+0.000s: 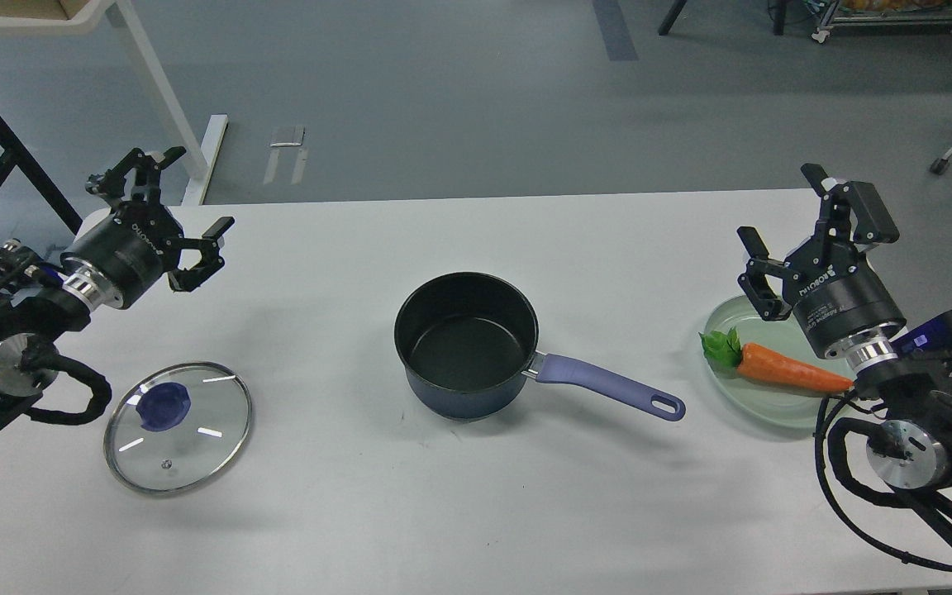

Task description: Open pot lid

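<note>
Plenty of open table point(443, 512) all around the pot point(466, 345), front and back both bare, and its mouth is uncovered so nothing blocks going straight in from above. Only snag on the pot's right is its handle point(612, 387) sticking out toward the plate point(773, 409) with the carrot point(790, 372). The lid point(178, 427) lies flat well off to the pot's left.
</note>
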